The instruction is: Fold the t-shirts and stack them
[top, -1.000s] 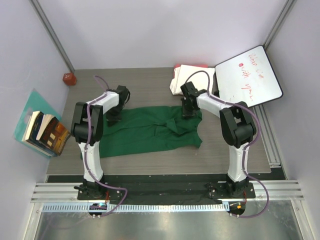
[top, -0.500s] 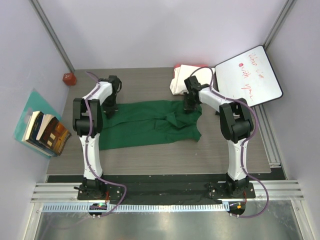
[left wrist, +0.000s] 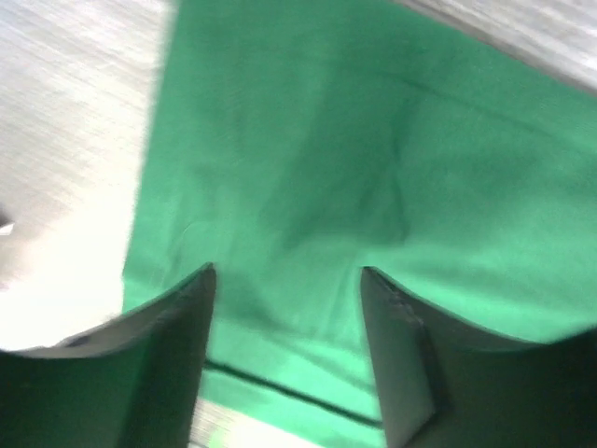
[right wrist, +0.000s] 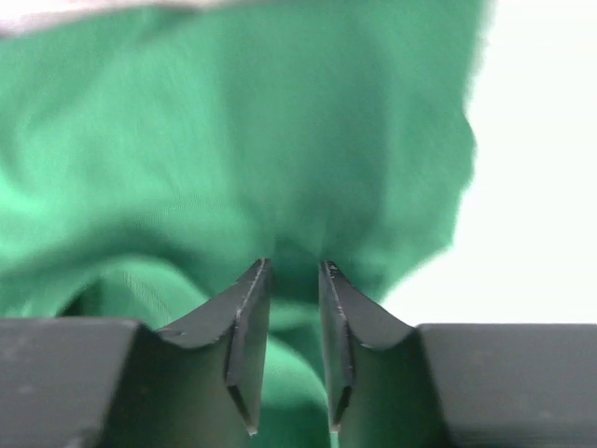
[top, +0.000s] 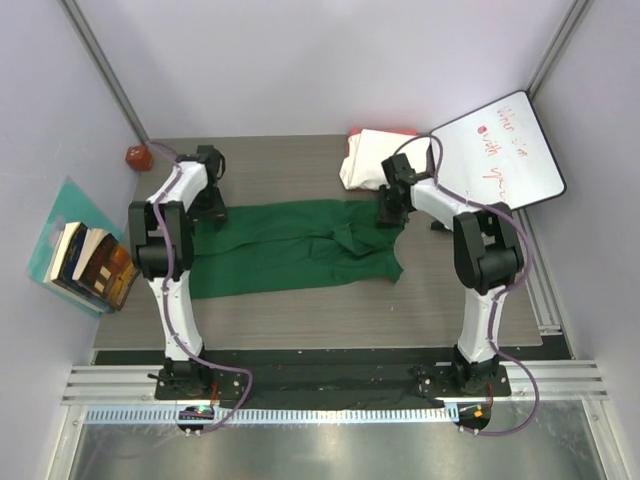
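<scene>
The green shirt [top: 290, 250] is lying stretched across the table [top: 280, 165], the right gripper [right wrist: 291, 273] opening just over its far right corner, the left gripper [left wrist: 284, 280] hanging spread over its far left corner, the cream bundle [top: 368, 158] sitting beyond, beside the whiteboard [top: 495, 150].

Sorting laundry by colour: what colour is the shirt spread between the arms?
The t-shirt is plain dark green, clearest in the top external view.

The spread t-shirt [top: 290, 250] lies centred on the worktop [top: 290, 170]; the folded bundle [top: 365, 160] sits at its one o'clock, whiteboard [top: 497, 150] at two, books [top: 90, 265] at nine.
</scene>
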Motion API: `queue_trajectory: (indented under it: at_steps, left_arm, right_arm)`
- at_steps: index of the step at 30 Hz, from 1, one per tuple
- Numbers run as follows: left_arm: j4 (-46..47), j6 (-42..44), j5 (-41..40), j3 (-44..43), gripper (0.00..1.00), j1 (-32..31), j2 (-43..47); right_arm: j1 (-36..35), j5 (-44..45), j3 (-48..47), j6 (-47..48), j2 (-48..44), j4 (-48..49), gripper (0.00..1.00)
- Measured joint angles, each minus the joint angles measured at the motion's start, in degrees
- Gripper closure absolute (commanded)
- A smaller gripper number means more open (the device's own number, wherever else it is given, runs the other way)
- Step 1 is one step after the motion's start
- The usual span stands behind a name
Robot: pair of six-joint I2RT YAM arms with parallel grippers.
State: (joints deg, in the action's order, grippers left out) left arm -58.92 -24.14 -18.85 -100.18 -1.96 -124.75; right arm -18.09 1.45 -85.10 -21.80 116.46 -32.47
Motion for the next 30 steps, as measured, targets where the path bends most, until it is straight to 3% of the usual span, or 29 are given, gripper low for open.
queue_trajectory:
  at_steps: [8,14,21,30]
  left_arm:
    - [3.74,-1.46,1.33,2.99,0.31,0.20,17.75]
    - [5.99,-2.78,3.23,14.34,0.33,-2.23,31.39]
    - [6.12,-2.93,5.35,24.94,0.36,-4.42,33.22]
    - [6.43,-2.73,5.42,26.18,0.37,-4.68,36.72]
  right_arm:
    - [0.79,1.40,12.00,-2.51,-22.40,1.18,0.62]
    - [-3.45,1.29,23.37,-4.81,-36.54,0.17,0.55]
    - [-16.15,2.73,31.82,-8.85,-40.44,-3.52,0.54]
    - [-17.53,9.90,35.06,-13.53,-44.02,-9.81,0.52]
